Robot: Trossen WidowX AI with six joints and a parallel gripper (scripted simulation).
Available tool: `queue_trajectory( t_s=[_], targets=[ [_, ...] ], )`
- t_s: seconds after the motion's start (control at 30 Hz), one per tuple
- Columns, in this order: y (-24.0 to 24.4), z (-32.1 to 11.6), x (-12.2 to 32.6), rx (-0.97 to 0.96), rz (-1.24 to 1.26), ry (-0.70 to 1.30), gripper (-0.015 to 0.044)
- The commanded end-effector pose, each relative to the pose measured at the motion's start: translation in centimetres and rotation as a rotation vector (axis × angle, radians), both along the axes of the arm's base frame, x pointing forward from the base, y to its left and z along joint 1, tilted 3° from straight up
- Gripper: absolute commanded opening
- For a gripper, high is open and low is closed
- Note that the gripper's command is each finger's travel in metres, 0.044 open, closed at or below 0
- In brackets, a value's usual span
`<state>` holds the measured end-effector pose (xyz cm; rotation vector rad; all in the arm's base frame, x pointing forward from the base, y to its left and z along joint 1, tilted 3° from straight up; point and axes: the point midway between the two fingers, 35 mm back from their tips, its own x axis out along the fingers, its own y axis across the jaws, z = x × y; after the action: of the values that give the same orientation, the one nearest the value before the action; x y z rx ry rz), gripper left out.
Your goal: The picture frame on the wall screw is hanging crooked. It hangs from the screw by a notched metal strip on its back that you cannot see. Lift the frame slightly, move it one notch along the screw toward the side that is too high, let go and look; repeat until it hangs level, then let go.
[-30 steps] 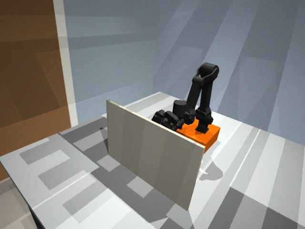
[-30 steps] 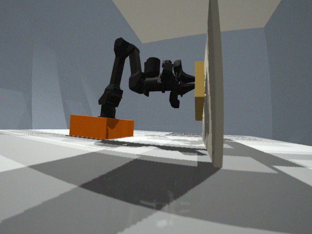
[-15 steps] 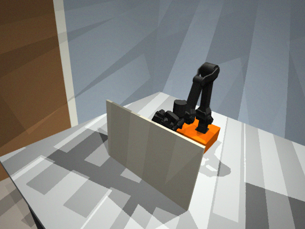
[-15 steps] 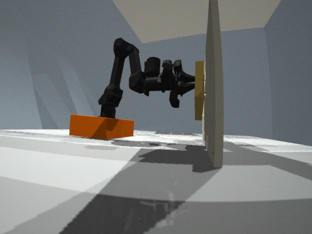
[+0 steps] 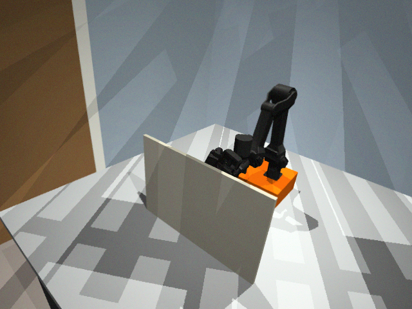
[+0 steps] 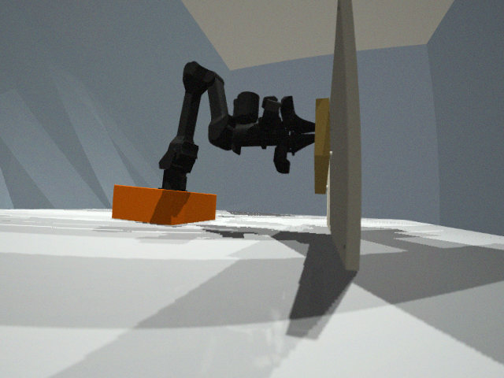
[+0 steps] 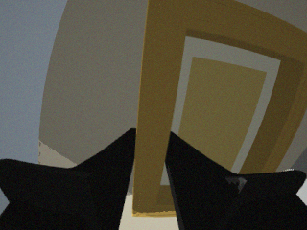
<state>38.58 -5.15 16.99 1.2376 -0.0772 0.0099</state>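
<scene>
Yellow frame (image 6: pixel 321 146) (image 7: pixel 155 86): right edge cropped in wrist view | screw: hidden | hand (image 6: pixel 314 133) (image 7: pixel 150 136): clamped on frame's side

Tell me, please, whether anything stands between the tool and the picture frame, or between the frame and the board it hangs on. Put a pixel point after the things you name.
Nothing visible does: the tool (image 6: pixel 314 132) (image 7: pixel 150 136) is closed on the side bar of the picture frame (image 6: pixel 321 140) (image 7: pixel 154 86). The board's hidden screw contact can't be judged.
</scene>
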Motion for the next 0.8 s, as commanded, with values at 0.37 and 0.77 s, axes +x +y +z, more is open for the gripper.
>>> queue_trajectory(
  t_s=[0.37, 0.77],
  targets=[
    [-0.08, 0.35, 0.02, -0.006, -0.003, -0.015, 0.0],
    [-0.11, 0.25, 0.03, -0.006, -0.003, -0.015, 0.0]
  ],
)
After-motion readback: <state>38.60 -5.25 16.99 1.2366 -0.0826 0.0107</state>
